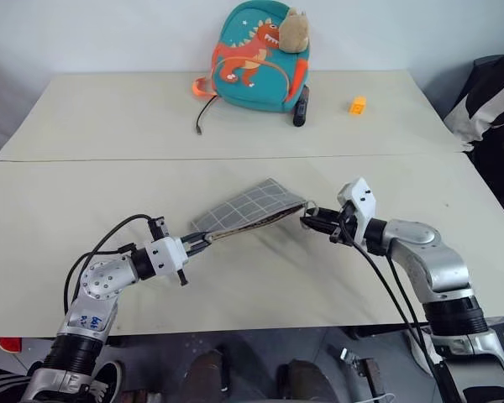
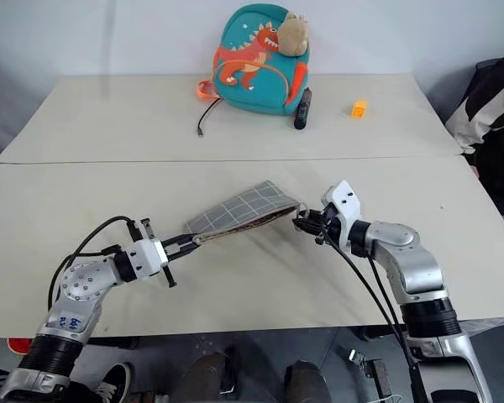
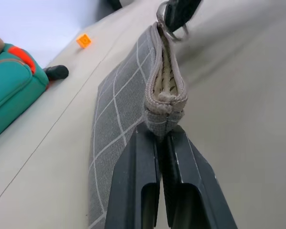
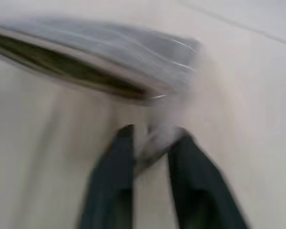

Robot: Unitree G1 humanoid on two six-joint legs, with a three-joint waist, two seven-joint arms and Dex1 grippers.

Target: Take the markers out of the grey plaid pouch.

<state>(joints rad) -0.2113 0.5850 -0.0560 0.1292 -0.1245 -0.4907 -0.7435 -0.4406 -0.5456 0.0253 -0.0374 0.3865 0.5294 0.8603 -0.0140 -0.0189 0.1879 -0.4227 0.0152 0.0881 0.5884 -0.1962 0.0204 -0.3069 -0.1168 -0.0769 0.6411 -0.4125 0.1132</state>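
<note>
The grey plaid pouch hangs stretched just above the near table, between my two grippers. My left gripper is shut on its left end, and the left wrist view shows the fingers pinching the fabric seam. The zip along the top edge is parted, and a dark slit appears in the right wrist view. My right gripper is at the pouch's right end by the ring pull. Its fingers stand apart with the blurred pull between them. The markers are hidden.
At the back of the far table stand a teal dinosaur backpack, a thick black cylinder and a small orange block. A thin cable trails from the backpack. Striped cloth lies beyond the right edge.
</note>
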